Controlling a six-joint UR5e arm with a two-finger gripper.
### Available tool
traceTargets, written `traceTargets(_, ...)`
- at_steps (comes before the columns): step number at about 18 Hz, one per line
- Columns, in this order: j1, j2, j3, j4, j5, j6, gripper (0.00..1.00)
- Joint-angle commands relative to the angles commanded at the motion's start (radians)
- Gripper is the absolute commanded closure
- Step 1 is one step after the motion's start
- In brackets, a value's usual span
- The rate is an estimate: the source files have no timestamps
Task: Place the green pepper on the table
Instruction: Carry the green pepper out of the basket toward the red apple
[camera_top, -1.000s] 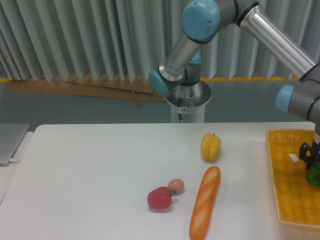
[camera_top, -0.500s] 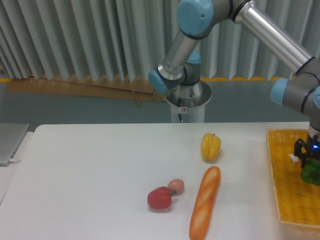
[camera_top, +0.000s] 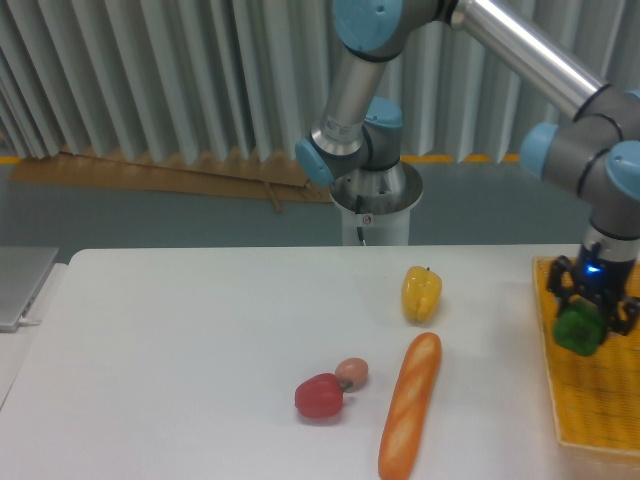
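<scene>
One baguette (camera_top: 409, 405) nearest | one red pepper (camera_top: 319, 396) touching one small egg (camera_top: 351, 372) | one yellow pepper (camera_top: 421, 292) farther | gripper (camera_top: 588, 318) closed around green pepper (camera_top: 578, 330), moved left and up since earlier, above left edge of basket (camera_top: 592, 400), over table (camera_top: 180, 350).

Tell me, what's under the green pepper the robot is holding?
The green pepper hangs in the gripper, above the yellow basket tray. The weave right behind the pepper is hidden.
</scene>
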Motion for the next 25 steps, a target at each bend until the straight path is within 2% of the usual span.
traceTargets(4, -0.08, 0.02, -0.005, -0.04, -0.002, -0.032, 0.37)
traceTargets(6, -0.129, 0.052, -0.011, -0.052, -0.002, -0.032, 0.37)
traceTargets(9, -0.209, 0.06, -0.041, -0.042, -0.018, -0.046, 0.37)
traceTargets(13, -0.284, 0.057, -0.046, -0.037, -0.025, -0.049, 0.37)
traceTargets(19, -0.371, 0.057, -0.083, 0.017, -0.02, -0.095, 0.37)
traceTargets(25, -0.485, 0.038, -0.084, 0.102, -0.014, -0.302, 0.37)
